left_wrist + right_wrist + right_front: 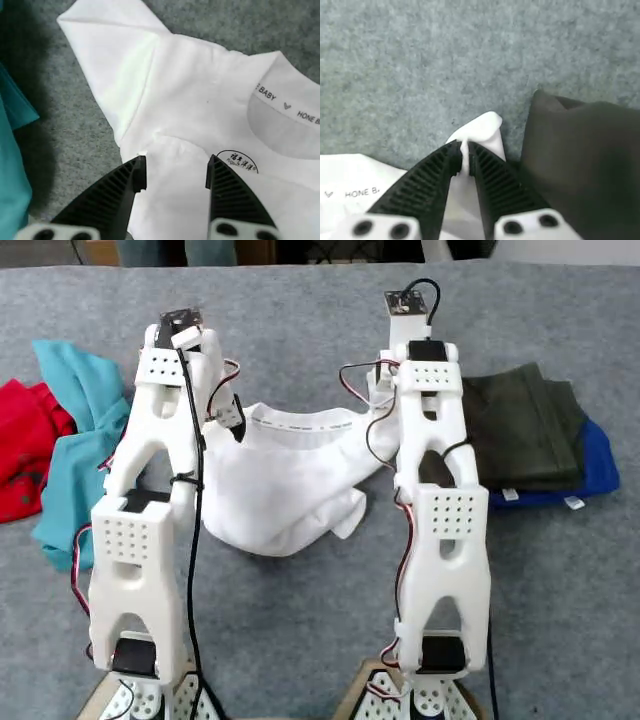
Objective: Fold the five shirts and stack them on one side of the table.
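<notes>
White cotton shirt [290,480] looks light and floppy, so I'd grab edges. Right gripper [464,159] is pinching its 2 o'clock corner; left gripper [172,175] hangs half open, empty, at 10 o'clock.

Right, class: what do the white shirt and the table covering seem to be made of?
The white shirt looks like soft matte knit, probably cotton: it creases and folds limply. The table covering looks like grey felt or carpet: fuzzy, flecked surface.

L hand [176,172] half open, R hand [464,155] pinched tight on white shirt [481,128].
</notes>
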You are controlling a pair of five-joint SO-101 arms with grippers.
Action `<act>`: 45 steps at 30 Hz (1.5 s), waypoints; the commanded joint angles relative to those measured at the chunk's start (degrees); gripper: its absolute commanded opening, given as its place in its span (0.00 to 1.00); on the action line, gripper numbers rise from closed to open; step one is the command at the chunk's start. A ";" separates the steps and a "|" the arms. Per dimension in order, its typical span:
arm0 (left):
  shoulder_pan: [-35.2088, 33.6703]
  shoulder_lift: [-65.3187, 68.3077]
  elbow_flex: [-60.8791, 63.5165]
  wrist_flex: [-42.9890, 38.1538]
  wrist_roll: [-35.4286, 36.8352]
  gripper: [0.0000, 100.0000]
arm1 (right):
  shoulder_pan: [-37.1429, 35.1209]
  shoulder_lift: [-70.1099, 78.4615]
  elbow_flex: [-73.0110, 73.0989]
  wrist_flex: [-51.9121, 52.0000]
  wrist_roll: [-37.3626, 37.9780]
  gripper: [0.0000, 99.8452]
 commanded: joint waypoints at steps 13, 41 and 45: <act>-2.15 -0.79 -2.33 0.88 25.67 0.22 | 0.09 -0.57 -2.15 -0.44 0.00 0.01; 0.57 3.96 -2.33 0.79 21.89 0.17 | 0.09 -0.48 -1.98 -0.70 0.00 0.01; 3.30 3.16 -1.54 0.88 18.81 0.10 | 0.09 -0.48 -1.98 -0.70 0.00 0.01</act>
